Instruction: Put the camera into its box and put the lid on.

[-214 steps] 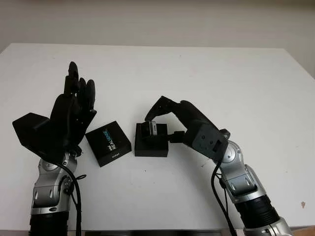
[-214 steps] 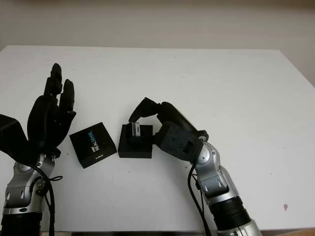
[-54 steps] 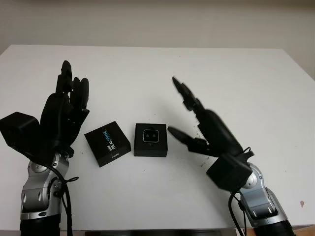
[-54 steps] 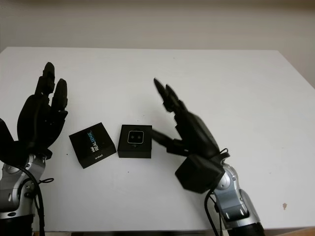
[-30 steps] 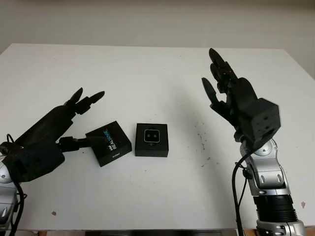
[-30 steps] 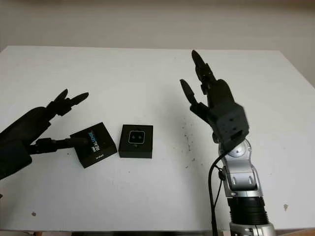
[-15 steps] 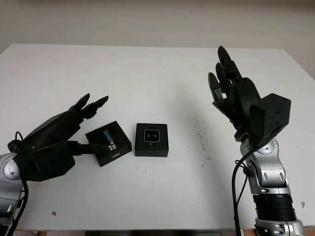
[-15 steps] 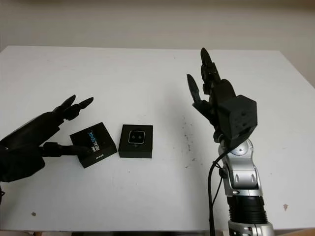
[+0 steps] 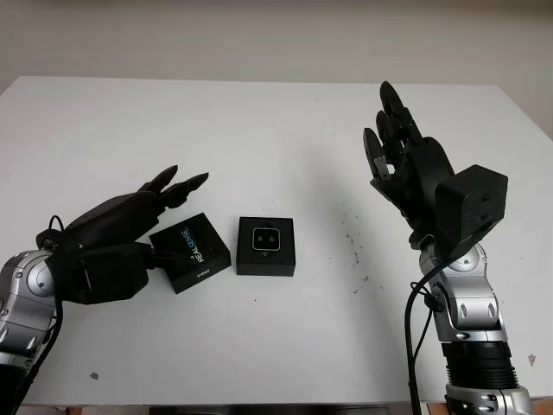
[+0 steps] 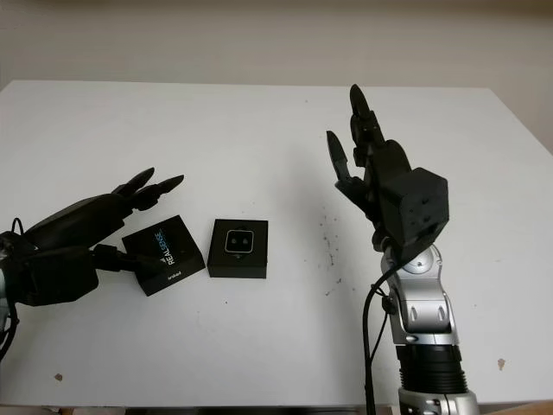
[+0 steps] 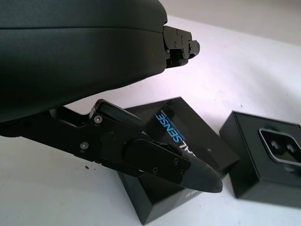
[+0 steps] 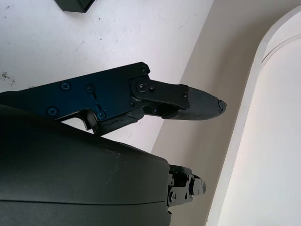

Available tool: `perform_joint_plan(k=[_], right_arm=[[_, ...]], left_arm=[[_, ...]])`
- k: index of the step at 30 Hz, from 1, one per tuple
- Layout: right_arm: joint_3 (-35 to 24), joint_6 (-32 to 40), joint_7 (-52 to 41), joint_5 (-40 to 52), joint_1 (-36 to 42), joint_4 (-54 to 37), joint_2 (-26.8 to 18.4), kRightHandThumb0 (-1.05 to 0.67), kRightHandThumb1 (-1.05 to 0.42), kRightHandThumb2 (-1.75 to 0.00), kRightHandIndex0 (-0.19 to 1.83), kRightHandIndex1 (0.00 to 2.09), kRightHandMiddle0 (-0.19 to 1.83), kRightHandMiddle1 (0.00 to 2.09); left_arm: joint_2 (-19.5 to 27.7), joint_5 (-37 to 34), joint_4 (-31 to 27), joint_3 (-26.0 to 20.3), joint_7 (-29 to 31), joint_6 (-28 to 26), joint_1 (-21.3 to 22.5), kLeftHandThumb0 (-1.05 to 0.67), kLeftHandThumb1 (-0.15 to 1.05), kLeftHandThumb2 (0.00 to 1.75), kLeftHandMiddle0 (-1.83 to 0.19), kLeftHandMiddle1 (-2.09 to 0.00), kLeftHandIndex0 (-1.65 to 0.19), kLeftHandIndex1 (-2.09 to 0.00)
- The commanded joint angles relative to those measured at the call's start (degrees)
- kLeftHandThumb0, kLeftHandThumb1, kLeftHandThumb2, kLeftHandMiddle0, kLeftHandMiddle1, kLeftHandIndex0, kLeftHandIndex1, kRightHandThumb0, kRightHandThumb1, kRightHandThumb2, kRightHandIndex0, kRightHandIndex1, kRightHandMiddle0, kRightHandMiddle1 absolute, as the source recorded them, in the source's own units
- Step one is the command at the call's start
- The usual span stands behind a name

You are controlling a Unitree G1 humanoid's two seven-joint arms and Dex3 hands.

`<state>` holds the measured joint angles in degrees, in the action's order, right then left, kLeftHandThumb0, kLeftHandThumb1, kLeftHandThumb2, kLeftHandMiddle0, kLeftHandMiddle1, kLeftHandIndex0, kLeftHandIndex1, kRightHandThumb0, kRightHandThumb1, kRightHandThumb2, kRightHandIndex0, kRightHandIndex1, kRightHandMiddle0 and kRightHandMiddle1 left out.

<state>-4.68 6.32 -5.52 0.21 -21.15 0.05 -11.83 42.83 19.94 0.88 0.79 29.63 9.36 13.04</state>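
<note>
Nearest the robot, the left hand (image 9: 121, 246) reached low over the white surface (image 9: 259, 130) from about eight o'clock, open and holding nothing, with its thumb over the middle of the lid (image 9: 190, 252) and two fingers (image 9: 177, 186) hovering above the lid's far-left side. The lid, a black square printed with blue and white lettering, lay flat and skewed just to the nine o'clock side of the box (image 9: 266, 246), near it but not touching. The camera (image 9: 265, 236) already sat in the box, lens side up, so only the covering appeared to be left. To do that well, the hand would probably need to close on two opposite edges of the lid rather than press on its top, lift it level, turn it until its sides ran parallel with the box, then lower it straight down without nudging the box sideways. Whether the thumb actually touched the lid could not be told. Further out, at about three o'clock, the right hand (image 9: 406, 169) was raised well above the surface, open and idle, well apart from the box.
</note>
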Motion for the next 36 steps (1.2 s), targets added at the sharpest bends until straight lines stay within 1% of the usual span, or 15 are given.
perform_joint_plan(k=[1, 11, 15, 19, 23, 28, 32, 33, 34, 35, 36], right_arm=[[0.24, -0.03, 0.33, -0.4, -0.97, 0.0, 0.04, -0.58, -1.05, -0.55, -0.02, 0.04, 0.0, 0.06], [0.66, 0.55, 0.96, -1.74, -0.85, -0.1, -0.04, -0.58, -1.05, -0.55, -0.01, 0.05, 0.01, 0.08], [0.69, 0.49, 1.31, -1.86, -0.81, 0.08, 0.12, -0.58, -1.05, -0.55, -0.01, 0.05, 0.01, 0.08], [0.87, 0.79, 2.1, -2.36, -0.79, 0.23, 0.16, -0.59, -1.05, -0.54, 0.01, 0.06, 0.03, 0.09], [0.83, 0.83, 2.15, -2.06, -0.6, -0.04, 0.28, -0.61, -1.05, -0.53, 0.01, 0.06, 0.03, 0.1], [0.97, 1.46, 2.34, -2.4, -0.42, -0.57, 0.21, -0.62, -1.05, -0.54, 0.02, 0.06, 0.03, 0.11], [1.08, 0.89, 1.9, -2.42, -0.24, -0.26, -0.08, -0.61, -1.05, -0.54, 0.02, 0.07, 0.02, 0.11], [1.1, 0.72, 1.83, -2.46, -0.23, -0.12, -0.15, -0.61, -1.05, -0.54, 0.02, 0.06, 0.02, 0.11], [1.13, 0.61, 1.77, -2.53, -0.22, -0.05, -0.2, -0.61, -1.05, -0.54, 0.02, 0.06, 0.02, 0.11], [1.15, 0.44, 1.67, -2.56, -0.19, 0.02, -0.28, -0.61, -1.05, -0.54, 0.02, 0.07, 0.02, 0.11], [1.17, 0.42, 1.55, -2.58, -0.16, 0.04, -0.35, -0.61, -1.05, -0.54, 0.02, 0.07, 0.01, 0.11]], left_arm=[[1.17, -0.27, 0.1, 0.9, 1.07, 1.17, 1.16, -0.79, 0.96, 0.05, 0.0, -0.06, 0.02, -0.06], [2.62, 0.37, 0.65, 2.81, 4.36, 3.76, 2.09, -0.77, 0.93, 0.05, 0.01, -0.05, 0.0, -0.06], [2.96, -0.06, 1.26, 3.21, 5.26, 5.16, 2.1, -0.72, 0.89, 0.04, -0.01, -0.06, -0.05, -0.08], [3.14, 0.27, 1.13, 3.77, 6.25, 5.42, 2.16, -0.68, 0.87, 0.04, -0.02, -0.07, -0.09, -0.09], [2.98, 1.2, 2.42, 4.25, 5.29, 7.36, 2.46, -0.64, 0.86, 0.04, -0.04, -0.07, -0.12, -0.1], [3.28, 6.09, 4.3, 5.3, 1.08, 11.19, 3.17, -0.56, 0.87, 0.05, -0.11, -0.1, -0.2, -0.12], [2.59, 7.35, 6.61, 5.42, -2.73, 14.95, 3.4, -0.46, 0.9, 0.06, -0.17, -0.15, -0.28, -0.17], [2.46, 7.43, 7.16, 5.42, -3.53, 15.72, 3.44, -0.44, 0.91, 0.06, -0.14, -0.23, -0.26, -0.23], [2.36, 7.5, 7.81, 5.41, -4.53, 16.81, 3.49, -0.41, 0.92, 0.06, -0.06, -0.43, -0.22, -0.35], [2.31, 7.66, 8.32, 5.44, -5.38, 17.6, 3.52, -0.38, 0.94, 0.06, 0.03, -0.69, -0.16, -0.53], [2.19, 7.58, 8.87, 5.44, -6.11, 18.32, 3.54, -0.36, 0.95, 0.06, 0.07, -0.8, -0.13, -0.61]])
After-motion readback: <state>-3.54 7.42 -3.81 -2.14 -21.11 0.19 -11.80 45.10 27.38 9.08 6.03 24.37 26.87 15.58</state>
